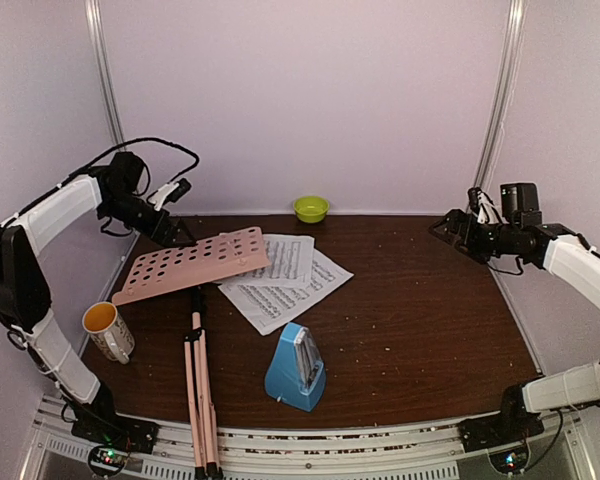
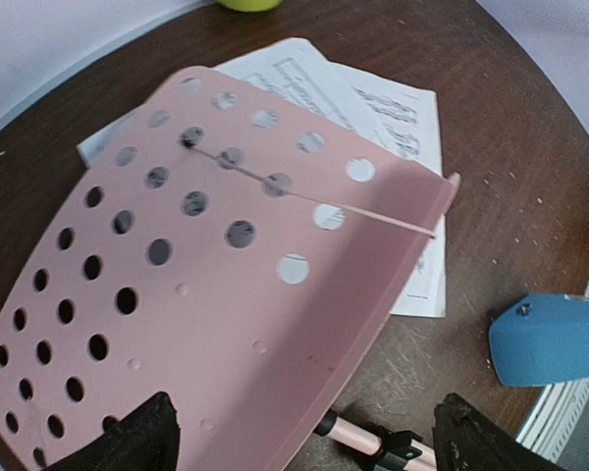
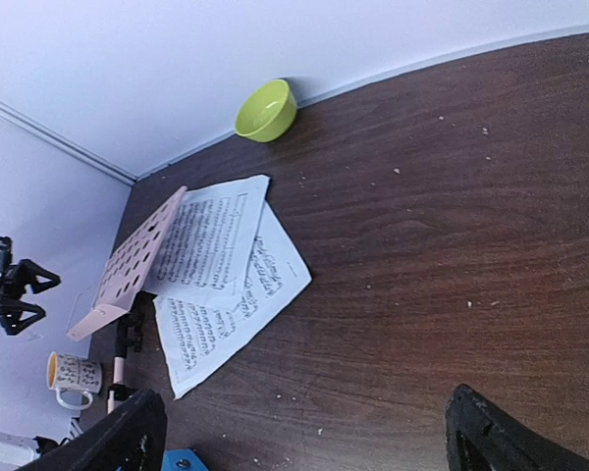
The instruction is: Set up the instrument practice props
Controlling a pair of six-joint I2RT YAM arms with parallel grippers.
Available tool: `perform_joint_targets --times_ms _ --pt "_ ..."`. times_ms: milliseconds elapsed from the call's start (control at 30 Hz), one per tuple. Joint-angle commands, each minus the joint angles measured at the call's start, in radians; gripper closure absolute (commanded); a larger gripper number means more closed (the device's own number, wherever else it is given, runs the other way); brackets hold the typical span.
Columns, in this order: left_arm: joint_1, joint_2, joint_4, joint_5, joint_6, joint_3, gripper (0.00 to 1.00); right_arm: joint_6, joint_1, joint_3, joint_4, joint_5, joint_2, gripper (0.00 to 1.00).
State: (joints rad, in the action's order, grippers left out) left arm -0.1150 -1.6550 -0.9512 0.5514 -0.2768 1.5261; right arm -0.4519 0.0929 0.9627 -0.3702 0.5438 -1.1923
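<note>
A: Where are the props lying?
B: The pink music stand (image 1: pixel 192 263) is lying flat at the left, overlapping two sheet-music pages (image 1: pixel 292 280). The blue metronome (image 1: pixel 296 368) is standing near, right of its legs.
A: And the grippers?
B: The left gripper (image 1: pixel 180 236) and right gripper (image 1: pixel 442 228) are both hanging wide open, holding nothing.

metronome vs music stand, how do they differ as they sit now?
Pose: the metronome stands upright on its base; the music stand lies down, legs folded toward the near edge.
Colour: the metronome is blue, the music stand pink.
Contact: the music stand's desk overlaps the sheet-music pages; the metronome sits clear of them.
Both rest on the table.
</note>
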Motion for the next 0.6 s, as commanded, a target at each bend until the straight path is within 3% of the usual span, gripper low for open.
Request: perform_joint_targets --times_ms 0,167,567 --pt "-0.031 -0.085 -0.071 0.212 -0.2 0.041 0.1 -0.033 -0.009 0.011 0.116 0.132 -0.006 0.0" --pt "-0.048 -0.185 -0.122 0.302 -0.284 0.091 0.17 -0.062 -0.01 0.004 0.163 0.17 -0.013 0.0" --pt "-0.085 -0.278 -0.137 0.326 -0.366 0.069 0.33 -0.111 -0.011 -0.022 0.225 0.204 -0.012 0.0"
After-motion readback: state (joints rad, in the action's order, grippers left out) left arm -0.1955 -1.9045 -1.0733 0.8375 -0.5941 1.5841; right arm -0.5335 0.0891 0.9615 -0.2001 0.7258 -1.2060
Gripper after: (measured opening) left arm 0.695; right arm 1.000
